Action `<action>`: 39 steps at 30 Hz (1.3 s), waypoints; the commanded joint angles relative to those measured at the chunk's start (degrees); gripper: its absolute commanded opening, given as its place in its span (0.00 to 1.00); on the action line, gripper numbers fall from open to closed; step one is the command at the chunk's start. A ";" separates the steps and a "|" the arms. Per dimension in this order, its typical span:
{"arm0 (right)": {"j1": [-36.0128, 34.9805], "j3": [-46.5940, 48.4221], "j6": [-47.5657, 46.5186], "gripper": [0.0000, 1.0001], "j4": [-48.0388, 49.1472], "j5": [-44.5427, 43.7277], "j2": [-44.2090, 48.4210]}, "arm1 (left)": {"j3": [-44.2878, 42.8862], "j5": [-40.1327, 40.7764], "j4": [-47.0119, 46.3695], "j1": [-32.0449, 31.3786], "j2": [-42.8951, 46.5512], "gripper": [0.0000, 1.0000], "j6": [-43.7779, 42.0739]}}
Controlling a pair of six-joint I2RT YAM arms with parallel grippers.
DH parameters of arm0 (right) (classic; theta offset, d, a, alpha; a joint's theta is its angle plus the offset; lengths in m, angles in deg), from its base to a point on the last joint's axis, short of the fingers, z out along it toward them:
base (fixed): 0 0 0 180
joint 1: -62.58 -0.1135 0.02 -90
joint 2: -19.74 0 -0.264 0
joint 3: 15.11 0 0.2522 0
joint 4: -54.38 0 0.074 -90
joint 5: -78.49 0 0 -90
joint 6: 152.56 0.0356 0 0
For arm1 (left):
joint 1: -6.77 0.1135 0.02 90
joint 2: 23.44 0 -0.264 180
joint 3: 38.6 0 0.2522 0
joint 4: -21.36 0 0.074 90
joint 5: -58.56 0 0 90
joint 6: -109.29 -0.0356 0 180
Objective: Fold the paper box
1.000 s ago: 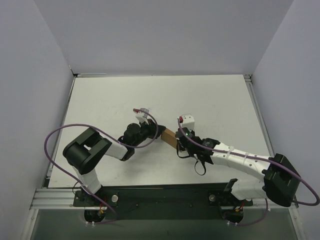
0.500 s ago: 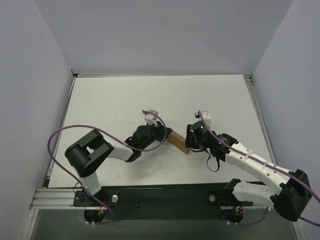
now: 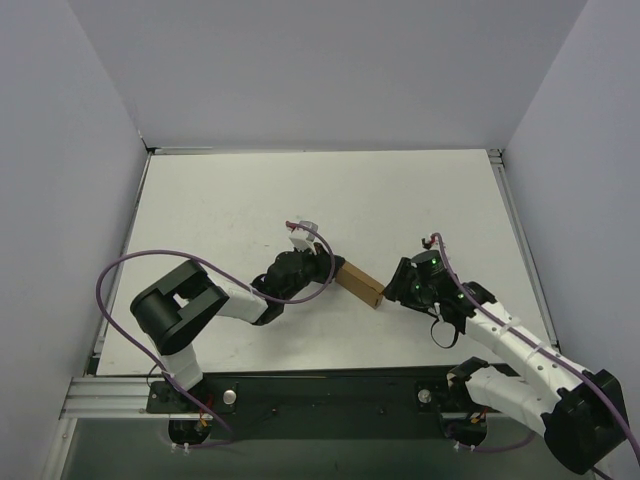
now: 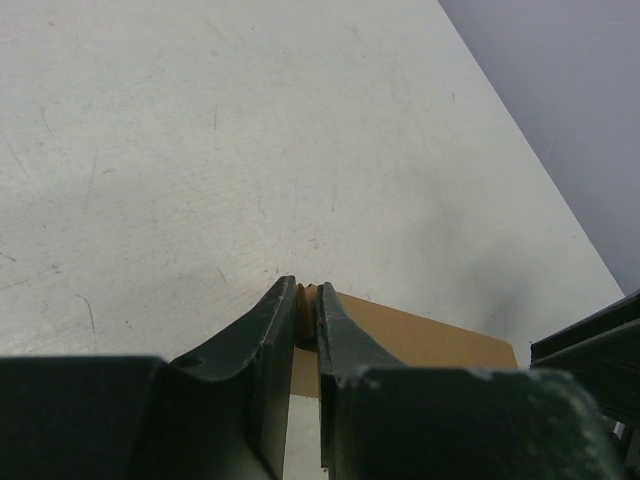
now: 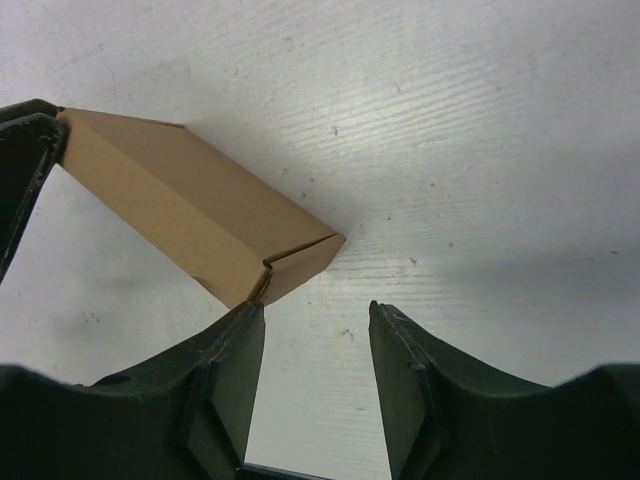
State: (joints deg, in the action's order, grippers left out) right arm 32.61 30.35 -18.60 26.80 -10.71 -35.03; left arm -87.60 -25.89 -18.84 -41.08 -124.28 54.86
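I can read no text, label, brand, number or sign in any of my three camera views. The paper box [image 5: 190,215], just ahead of the right gripper [image 5: 315,310] and off to its left, shows only plain brown card on the faces turned toward me.

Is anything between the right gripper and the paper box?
Nothing visible. The open right gripper's left fingertip is right at the paper box's near end; the left gripper pinches its far end.
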 commanded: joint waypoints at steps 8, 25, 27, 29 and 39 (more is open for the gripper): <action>1.41 -2.26 4.20 0.46 6.79 4.56 1.85 | 4.39 -1.15 23.90 -1.36 -4.90 0.15 -3.49; 1.50 -4.90 1.12 0.22 6.53 2.28 -2.54 | 4.57 -0.88 23.81 -1.71 -4.98 0.15 -3.23; 1.06 -4.72 0.16 0.18 4.44 0.79 -3.15 | 4.66 -0.80 23.63 -1.71 -5.07 0.15 -3.14; 0.80 -4.81 -0.89 0.16 2.93 -0.62 -3.59 | 5.10 -0.62 23.28 -1.71 -4.98 0.15 -2.88; -0.96 -6.39 -0.81 0.12 2.22 -1.86 -2.02 | 9.22 0.17 18.37 -2.50 -2.53 0.15 -2.70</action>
State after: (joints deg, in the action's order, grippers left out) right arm 32.48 27.18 -17.44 36.57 -7.67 -36.40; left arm -85.85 -24.30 -20.47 -41.70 -124.10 54.90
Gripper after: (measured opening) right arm 0.129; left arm 0.215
